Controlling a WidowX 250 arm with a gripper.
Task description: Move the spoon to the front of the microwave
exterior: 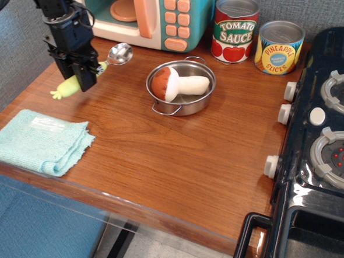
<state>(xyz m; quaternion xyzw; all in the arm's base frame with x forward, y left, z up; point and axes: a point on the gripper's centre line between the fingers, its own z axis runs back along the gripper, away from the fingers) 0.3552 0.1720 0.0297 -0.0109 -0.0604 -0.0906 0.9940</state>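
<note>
Fingers (82, 69) pinch the yellow-green-handled silver spoon (92, 70), apparently aloft before the cream-and-teal toy microwave (153, 16); carrying's done, lowering onto the wooden surface (179, 152) comes next.

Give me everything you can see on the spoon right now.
The spoon is a small toy with a shiny silver bowl and a thick, soft-looking yellow-green handle. It lies roughly level, bowl toward the microwave, handle end toward the left table edge. The hand is closed around its middle, hiding that section. It looks lifted off the wooden table, in front of the microwave's left part, though contact with the surface cannot be ruled out.
</note>
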